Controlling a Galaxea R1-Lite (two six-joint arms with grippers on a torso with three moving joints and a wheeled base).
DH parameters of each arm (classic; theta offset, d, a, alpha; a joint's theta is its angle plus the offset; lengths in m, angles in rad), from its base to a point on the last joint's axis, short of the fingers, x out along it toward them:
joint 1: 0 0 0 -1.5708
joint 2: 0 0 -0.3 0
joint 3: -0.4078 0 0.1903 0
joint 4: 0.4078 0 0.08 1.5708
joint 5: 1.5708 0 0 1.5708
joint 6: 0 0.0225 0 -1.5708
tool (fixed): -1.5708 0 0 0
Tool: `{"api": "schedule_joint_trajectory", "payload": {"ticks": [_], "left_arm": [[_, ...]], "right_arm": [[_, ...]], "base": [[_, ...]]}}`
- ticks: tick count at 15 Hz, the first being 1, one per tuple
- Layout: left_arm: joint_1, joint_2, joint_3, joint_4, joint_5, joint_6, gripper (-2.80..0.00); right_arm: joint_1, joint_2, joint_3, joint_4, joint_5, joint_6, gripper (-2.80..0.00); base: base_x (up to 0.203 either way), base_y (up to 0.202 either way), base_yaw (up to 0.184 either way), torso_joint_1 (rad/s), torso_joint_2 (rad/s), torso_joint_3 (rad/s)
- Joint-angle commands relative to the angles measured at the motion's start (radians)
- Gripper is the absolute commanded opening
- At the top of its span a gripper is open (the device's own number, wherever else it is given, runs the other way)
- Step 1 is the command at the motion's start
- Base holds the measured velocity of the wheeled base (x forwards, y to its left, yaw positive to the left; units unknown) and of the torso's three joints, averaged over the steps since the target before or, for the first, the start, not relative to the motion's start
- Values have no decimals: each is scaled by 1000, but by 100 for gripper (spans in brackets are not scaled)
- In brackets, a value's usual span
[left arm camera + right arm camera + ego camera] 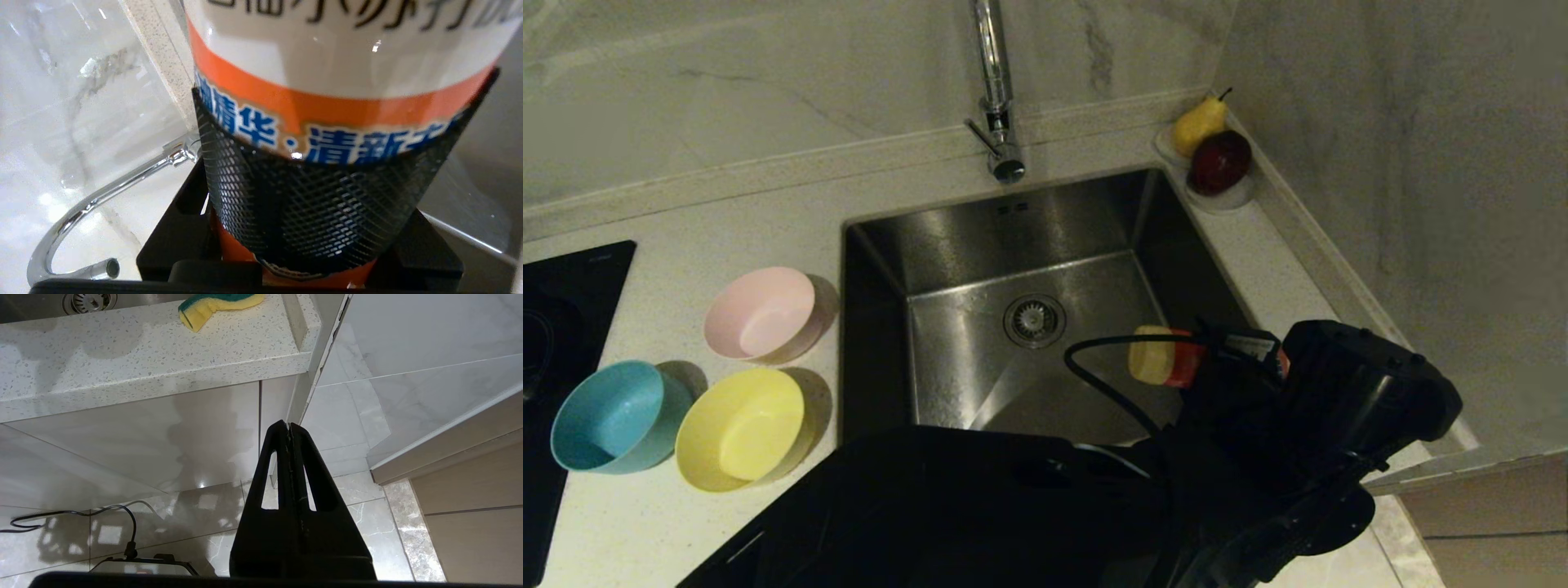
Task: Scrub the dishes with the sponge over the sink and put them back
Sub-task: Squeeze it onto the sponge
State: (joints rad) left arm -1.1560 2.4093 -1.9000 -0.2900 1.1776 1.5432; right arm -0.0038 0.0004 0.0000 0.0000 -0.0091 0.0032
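Three bowls stand on the counter left of the sink (980, 245): pink (764, 314), blue (613, 416) and yellow (742, 429). My left arm reaches across to the sink's right side. There my left gripper (1213, 359) is shut on a detergent bottle (1164, 358), held over the basin's right edge. The left wrist view shows the bottle (347, 61) close up, white with an orange band and blue lettering, gripped by my left gripper (322, 171), a black mesh (310, 212) across its front. The sponge (216, 304) lies on the counter's front edge, seen only in the right wrist view.
My right gripper (289, 426) hangs shut below the counter (143, 359), above the tiled floor. A chrome faucet (996, 98) stands behind the sink. A white dish with a pear and an apple (1217, 155) sits in the far right corner. A black hob (564, 310) lies at the left.
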Motion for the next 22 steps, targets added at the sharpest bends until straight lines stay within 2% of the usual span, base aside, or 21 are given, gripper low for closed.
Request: {"api": "schedule_joint_trajectory", "payload": {"ticks": [1,22], "left_arm": [[-5,-10,14,-1,7,8,-280],[-4,4,19,-6,8,3,-280]], "right_arm": [[0,1,0,0,0,0,-280],[-1,1,0,0,0,0,-280]], "base": [[0,0,0,0,0,0],[0,0,0,0,0,0]]}}
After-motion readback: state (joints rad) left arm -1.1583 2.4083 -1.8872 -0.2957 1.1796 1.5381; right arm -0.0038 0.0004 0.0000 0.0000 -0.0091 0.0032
